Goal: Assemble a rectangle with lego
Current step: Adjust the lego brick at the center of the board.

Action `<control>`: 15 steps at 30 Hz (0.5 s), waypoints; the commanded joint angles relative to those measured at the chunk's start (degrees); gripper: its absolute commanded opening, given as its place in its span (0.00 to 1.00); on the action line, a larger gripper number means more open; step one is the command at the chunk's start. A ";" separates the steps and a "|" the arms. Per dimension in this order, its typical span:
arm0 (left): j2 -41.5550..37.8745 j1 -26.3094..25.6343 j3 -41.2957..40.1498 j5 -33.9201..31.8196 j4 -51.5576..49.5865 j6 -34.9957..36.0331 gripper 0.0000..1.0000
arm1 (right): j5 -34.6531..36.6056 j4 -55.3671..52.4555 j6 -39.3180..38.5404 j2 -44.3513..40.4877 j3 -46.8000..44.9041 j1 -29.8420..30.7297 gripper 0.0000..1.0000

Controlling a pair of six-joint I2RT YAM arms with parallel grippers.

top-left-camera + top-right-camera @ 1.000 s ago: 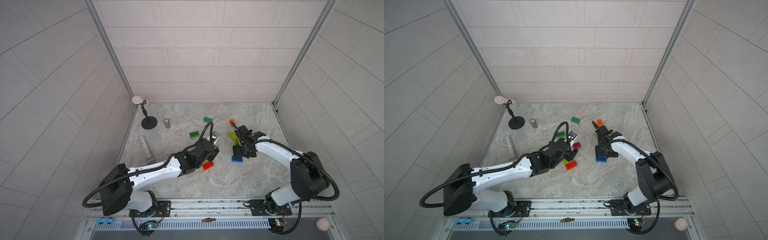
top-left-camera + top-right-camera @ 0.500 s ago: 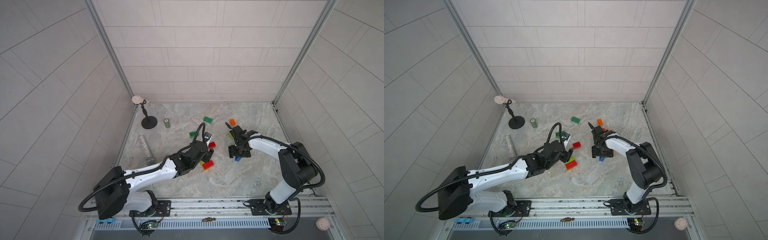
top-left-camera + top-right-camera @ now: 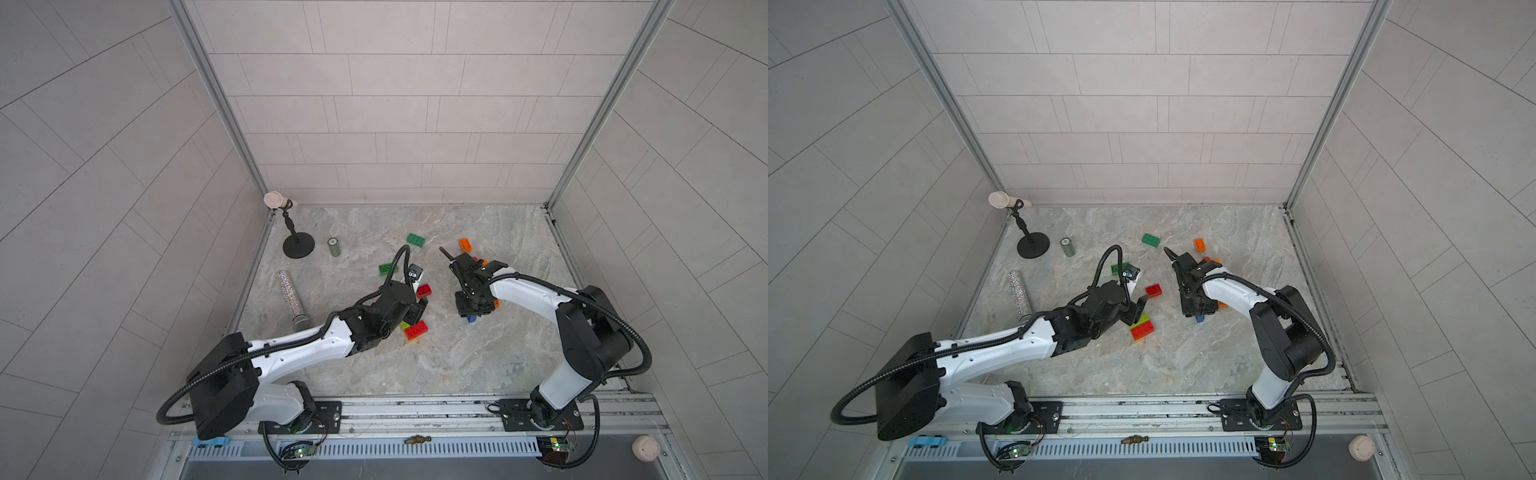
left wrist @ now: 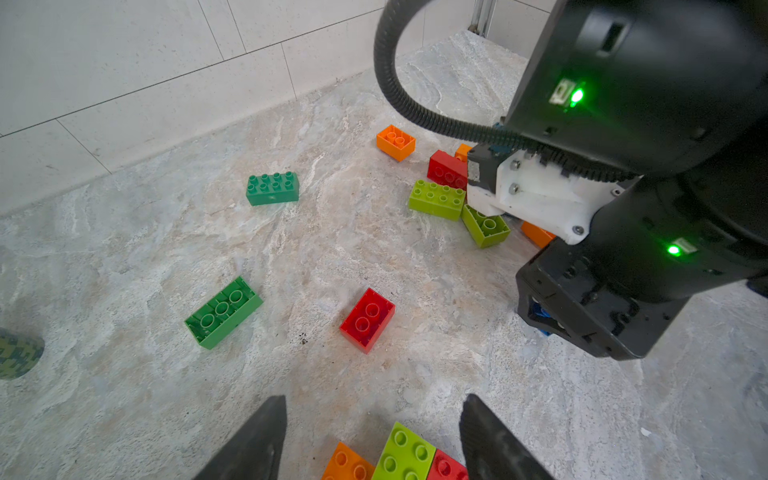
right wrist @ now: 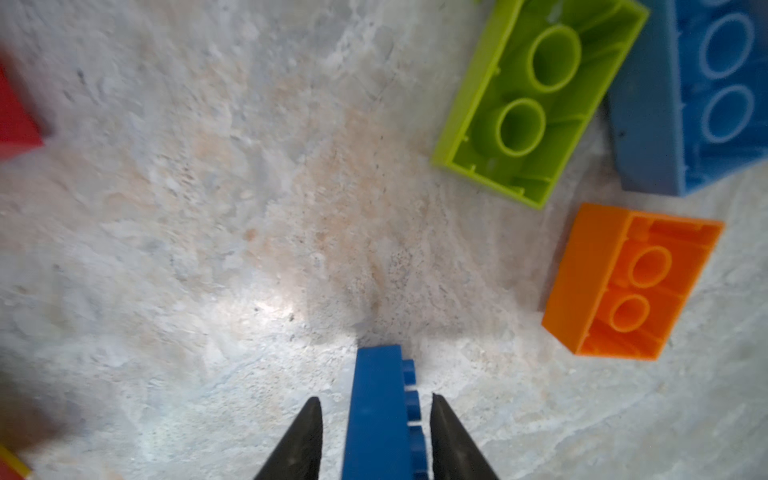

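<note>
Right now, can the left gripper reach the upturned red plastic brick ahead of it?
Probably yes: the open left gripper faces the upturned red plastic brick with only bare marble tabletop between.

The left arm (image 3: pixel 299 353) and right arm (image 3: pixel 528 291) are each wearing smooth white shells between bulky matte-black joint housings. A ribbed black hose (image 4: pixel 386 75) is looping outside each one. Black base plates (image 3: pixel 573 419) with silver screws are anchoring them to a metal rail (image 3: pixel 415 409). Near the right wrist, a white bracket (image 4: pixel 536 195) is showing small silver screws, and two green lights (image 4: pixel 577 95) are glowing on black casing. The left pincer (image 4: pixel 374 399) and right pincer (image 5: pixel 374 397) are ending in dark, tapering, pointed fingers (image 4: pixel 257 440).
</note>
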 commanded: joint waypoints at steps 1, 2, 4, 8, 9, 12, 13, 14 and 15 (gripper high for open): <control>-1.14 0.44 -1.06 -0.65 0.34 -0.82 0.71 | 6.33 -4.63 1.76 0.73 2.19 2.27 0.30; -1.33 0.53 -1.11 -0.70 0.14 -0.75 0.71 | 7.25 -5.10 1.86 1.20 2.65 2.83 0.26; -2.31 0.70 -1.32 -1.09 -0.41 -0.56 0.71 | 9.17 -6.36 1.93 2.05 3.66 3.74 0.21; -4.85 1.66 -2.37 -1.87 -1.69 0.01 0.71 | 15.97 -10.50 1.12 2.96 6.17 5.27 0.15; -5.72 2.03 -2.70 -2.12 -2.14 0.19 0.71 | 18.55 -11.92 1.01 3.43 6.75 5.41 0.15; -8.38 3.60 -4.15 -3.13 -3.41 0.37 0.71 | 26.44 -16.10 1.27 5.99 7.41 5.88 0.15; -9.46 4.29 -4.74 -3.41 -3.77 0.25 0.71 | 28.18 -16.68 1.56 7.23 7.09 6.13 0.15; -10.42 4.82 -5.33 -3.59 -4.01 0.04 0.71 | 29.27 -16.66 2.11 8.22 6.79 6.36 0.16; -11.39 5.52 -5.93 -3.72 -4.36 -0.25 0.71 | 29.86 -16.09 2.59 9.57 6.44 6.79 0.16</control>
